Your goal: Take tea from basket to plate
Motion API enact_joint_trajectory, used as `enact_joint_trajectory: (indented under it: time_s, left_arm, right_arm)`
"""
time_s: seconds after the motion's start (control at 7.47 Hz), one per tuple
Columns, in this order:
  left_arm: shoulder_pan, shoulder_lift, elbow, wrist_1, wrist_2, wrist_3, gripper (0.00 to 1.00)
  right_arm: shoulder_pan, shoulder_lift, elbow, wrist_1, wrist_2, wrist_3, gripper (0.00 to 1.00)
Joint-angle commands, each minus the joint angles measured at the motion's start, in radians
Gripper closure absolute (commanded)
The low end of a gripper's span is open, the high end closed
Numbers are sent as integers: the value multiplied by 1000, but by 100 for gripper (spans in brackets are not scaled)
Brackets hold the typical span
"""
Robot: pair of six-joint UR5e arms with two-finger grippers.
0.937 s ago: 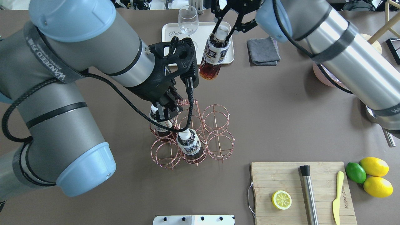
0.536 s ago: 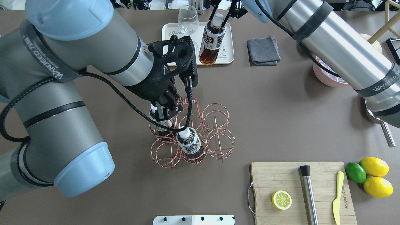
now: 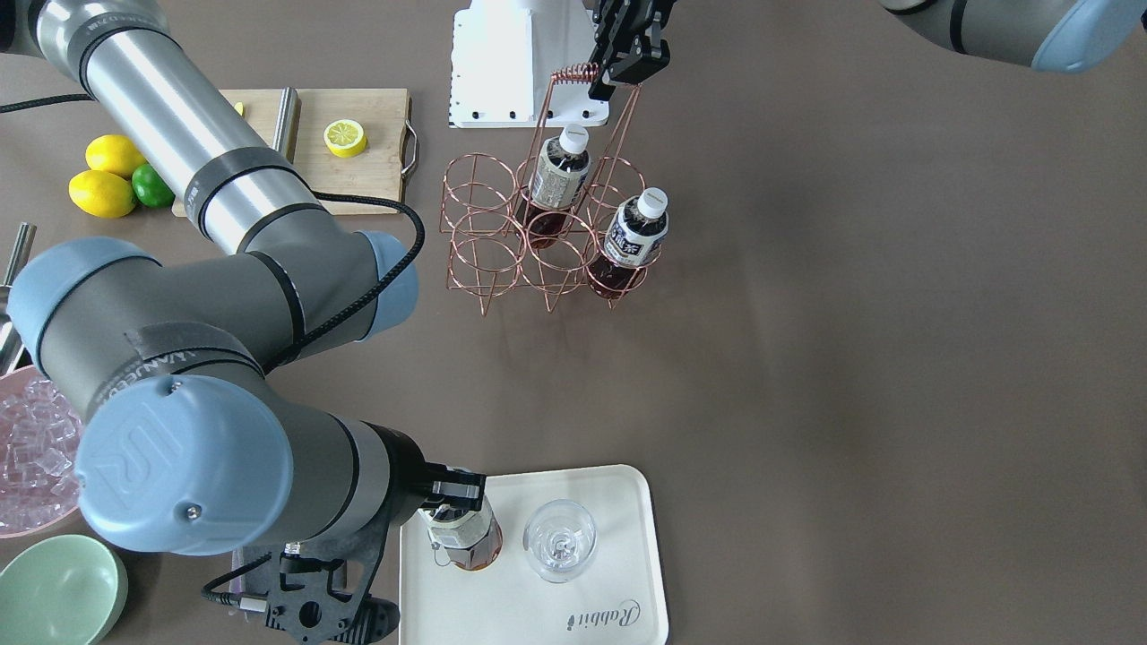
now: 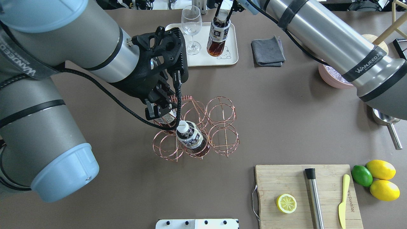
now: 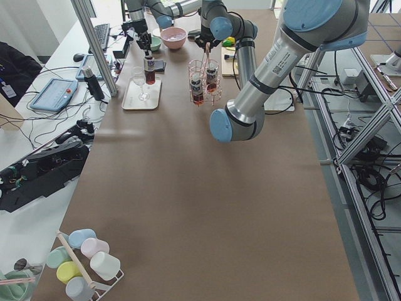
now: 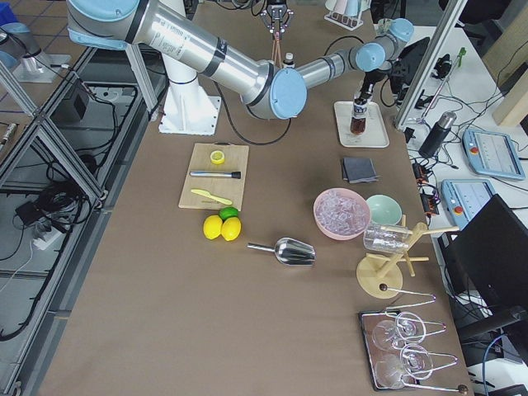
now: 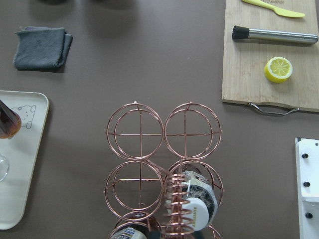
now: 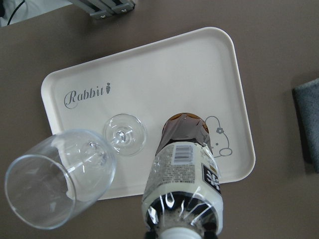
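Hanging from the right gripper, whose jaws pinched its neck just under the white cap, the tea bottle had come down from above the bare table at the cream tray's near edge to a spot over the tray's bear drawing, leaning a little; whether its base touched the tray could not be told. The left gripper had moved slightly up and to the left, jaws clamped on the end of the coiled handle, and the wire basket had shifted with it. Two more tea bottles sat in the basket: one leaning in the middle ring of the near row, one in the far row's left-end ring, mostly hidden under the left gripper

A wine glass stood on the tray just beside the held bottle. A folded grey cloth lay near the tray's right side, a pink bowl of ice beyond it under the right arm. Well apart, a cutting board carried a lemon half
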Motion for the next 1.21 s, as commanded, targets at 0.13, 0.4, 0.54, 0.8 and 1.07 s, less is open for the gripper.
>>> enact_joint_trajectory:
  time_s: [0.13,0.4,0.54,0.8,1.07]
  left_arm:
    - [-184,95,-21,5,-152,118,100]
    - [-275,173,-16,7,-158,246,100]
    - [-336,202,1,7,-158,310,100]
    - [-469,216,97,7,-158,447,100]
    - [-572,213,232,-4,-158,557,100]
  right_arm:
    - [-46,37,-49,39,-142,-80,100]
    - [-50,43,-48,35,-147,-94,0]
    - [-45,44,-43,31,-145,-97,0]
    - [-19,37,51,-54,-130,-123,0]
    - [-5,-58,284,-209,-127,-127,0]
